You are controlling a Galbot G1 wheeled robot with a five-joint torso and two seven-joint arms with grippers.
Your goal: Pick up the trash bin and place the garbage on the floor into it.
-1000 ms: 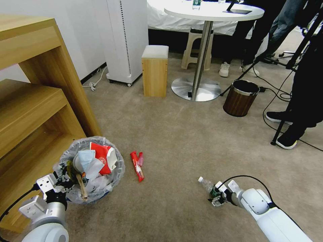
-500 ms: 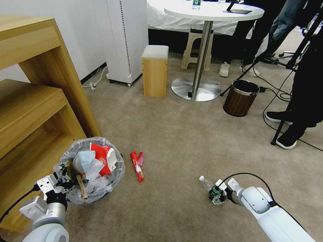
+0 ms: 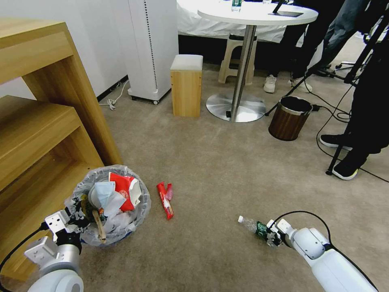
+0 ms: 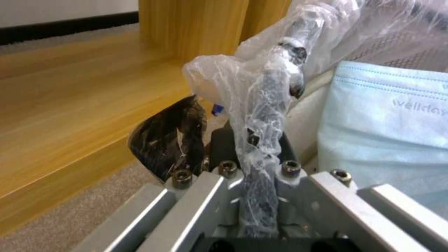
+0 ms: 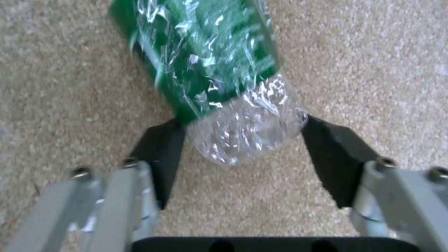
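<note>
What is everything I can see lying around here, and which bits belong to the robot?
trash bin: one, blue with clear liner, on the carpet beside the shelf, stuffed with litter
red wrapper: one, red, on the carpet right of the bin
clear bottle: one, clear with green label, lying on the carpet
carpet: beige, covers the floor
wooden shelf: one, light wood, far left
brown bin: one, wood-grain, near the round table
round table: one, white, at the back
wooden stool: one, wood with pale top
left gripper: shut on the bin's rim
right gripper: open, fingers either side of the bottle's base
</note>
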